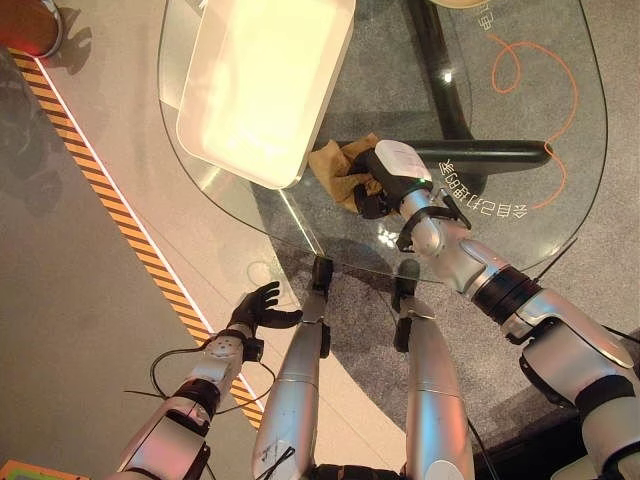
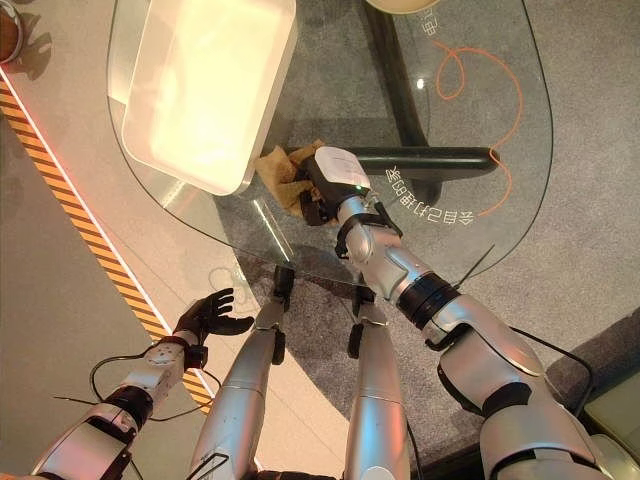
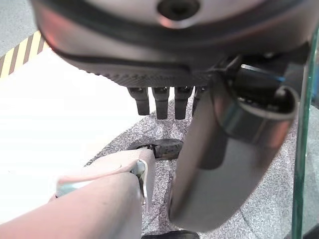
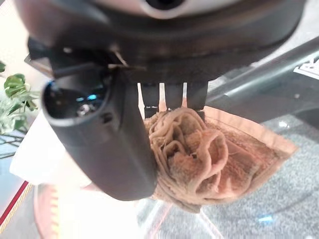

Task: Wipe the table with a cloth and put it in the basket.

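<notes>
A crumpled brown cloth (image 1: 335, 165) lies on the glass table (image 1: 560, 200), just right of the white basket's near end. My right hand (image 1: 395, 172) rests on the cloth's right side, shut on it. In the right wrist view the cloth (image 4: 199, 154) is bunched between the thumb (image 4: 104, 139) and the fingers. Part of the cloth spreads flat on the glass past the hand. My left hand (image 1: 258, 310) hangs open below the table's near edge, at the lower left, holding nothing.
The white basket is a wide shallow tray covering the table's far left. Through the glass shows a black table base (image 1: 480, 152), and an orange line is printed on the glass. Yellow-black striped tape (image 1: 120, 215) runs along the floor at the left. A red object (image 1: 30, 25) sits far left.
</notes>
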Motion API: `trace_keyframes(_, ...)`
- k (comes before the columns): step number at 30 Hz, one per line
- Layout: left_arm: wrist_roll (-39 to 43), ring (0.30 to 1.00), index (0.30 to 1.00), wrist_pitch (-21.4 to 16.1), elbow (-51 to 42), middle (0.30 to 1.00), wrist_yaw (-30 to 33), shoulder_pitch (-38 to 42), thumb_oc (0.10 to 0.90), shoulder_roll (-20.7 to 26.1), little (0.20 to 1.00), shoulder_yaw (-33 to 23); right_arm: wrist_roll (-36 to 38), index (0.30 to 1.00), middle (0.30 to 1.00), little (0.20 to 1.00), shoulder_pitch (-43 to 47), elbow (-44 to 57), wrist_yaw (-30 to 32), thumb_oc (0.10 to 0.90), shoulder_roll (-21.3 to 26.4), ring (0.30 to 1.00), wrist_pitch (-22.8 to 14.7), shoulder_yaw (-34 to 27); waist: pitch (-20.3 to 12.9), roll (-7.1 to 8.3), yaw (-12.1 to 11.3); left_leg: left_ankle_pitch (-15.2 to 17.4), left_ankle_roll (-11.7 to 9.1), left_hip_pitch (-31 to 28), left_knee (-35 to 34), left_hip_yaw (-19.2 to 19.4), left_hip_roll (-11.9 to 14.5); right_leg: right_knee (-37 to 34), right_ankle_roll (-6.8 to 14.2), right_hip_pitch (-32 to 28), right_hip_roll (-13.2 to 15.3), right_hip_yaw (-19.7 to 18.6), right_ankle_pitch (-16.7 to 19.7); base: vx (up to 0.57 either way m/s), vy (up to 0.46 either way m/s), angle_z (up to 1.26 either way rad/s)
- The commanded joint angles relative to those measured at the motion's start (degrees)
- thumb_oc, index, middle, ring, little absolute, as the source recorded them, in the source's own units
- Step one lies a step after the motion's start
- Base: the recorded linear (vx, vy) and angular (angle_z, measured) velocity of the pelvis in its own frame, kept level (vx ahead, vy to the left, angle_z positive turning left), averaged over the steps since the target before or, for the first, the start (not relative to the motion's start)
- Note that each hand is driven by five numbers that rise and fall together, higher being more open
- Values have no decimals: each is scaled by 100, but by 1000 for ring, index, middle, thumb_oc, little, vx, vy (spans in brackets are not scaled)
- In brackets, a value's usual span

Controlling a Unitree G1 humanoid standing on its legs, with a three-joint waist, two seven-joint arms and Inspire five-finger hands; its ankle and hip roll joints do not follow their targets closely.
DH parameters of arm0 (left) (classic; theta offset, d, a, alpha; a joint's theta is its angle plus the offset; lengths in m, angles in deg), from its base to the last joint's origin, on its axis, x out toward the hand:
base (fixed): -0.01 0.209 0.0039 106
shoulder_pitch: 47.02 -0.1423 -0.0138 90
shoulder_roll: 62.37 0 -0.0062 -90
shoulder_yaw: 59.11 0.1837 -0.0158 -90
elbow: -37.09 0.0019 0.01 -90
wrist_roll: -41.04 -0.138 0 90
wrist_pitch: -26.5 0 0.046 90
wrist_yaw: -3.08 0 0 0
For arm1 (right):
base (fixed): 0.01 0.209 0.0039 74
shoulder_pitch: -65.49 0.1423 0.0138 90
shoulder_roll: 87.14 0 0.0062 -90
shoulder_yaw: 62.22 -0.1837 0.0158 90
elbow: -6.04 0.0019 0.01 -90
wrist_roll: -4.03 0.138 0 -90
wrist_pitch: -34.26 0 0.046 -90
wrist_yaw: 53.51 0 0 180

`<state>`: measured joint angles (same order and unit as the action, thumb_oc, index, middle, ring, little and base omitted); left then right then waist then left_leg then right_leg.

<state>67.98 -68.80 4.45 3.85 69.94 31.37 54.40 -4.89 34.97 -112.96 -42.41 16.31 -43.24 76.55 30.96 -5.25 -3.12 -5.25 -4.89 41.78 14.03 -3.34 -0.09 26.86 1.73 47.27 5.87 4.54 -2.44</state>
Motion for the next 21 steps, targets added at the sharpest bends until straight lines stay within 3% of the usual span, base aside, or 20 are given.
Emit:
trace_keyframes(1, -159, 900, 900, 8, 153, 900, 99, -176, 800, -65, 900, -175, -8, 300, 300, 200, -25, 1087, -32, 100, -470, 300, -711, 76, -117, -45, -16, 235, 331, 7, 332, 551, -406, -368, -72, -290, -334, 422, 5, 0, 0, 0)
trace_keyframes(8, -98, 900, 900, -42, 182, 900, 135, -135, 800, -29, 900, -200, -32, 300, 300, 200, -83, 1016, 83, 100, -480, 300, -680, 77, -117, -39, -9, 225, 323, -18, 315, 559, -390, -382, -67, -316, -322, 420, 21, 0, 0, 0)
trace_keyframes(12, 494, 900, 900, -412, 155, 900, 475, -126, 800, -37, 900, -388, 170, 300, 300, 200, -120, 905, 371, 100, -485, 300, -598, -19, -117, -35, -13, 224, 318, -26, 329, 537, -389, -346, -74, -314, -324, 408, 8, 0, 0, 0)
trace_keyframes(17, 1365, 900, 900, -1020, -194, 900, 1040, -65, 800, -6, 900, -1008, 522, 300, 300, 200, -314, 586, 944, 100, -530, 300, -620, -394, -117, 0, -39, 236, 313, -52, 339, 526, -377, -310, -76, -328, -322, 411, -22, -5, -13, 0)
trace_keyframes(21, 2011, 900, 900, -1171, -476, 900, 1265, 68, 800, 89, 900, -1395, 721, 300, 300, 200, -386, 361, 1221, 100, -538, 300, -688, -691, -117, 28, -57, 275, 320, -35, 400, 501, -372, -247, -69, -300, -317, 430, -24, -19, -43, 2)
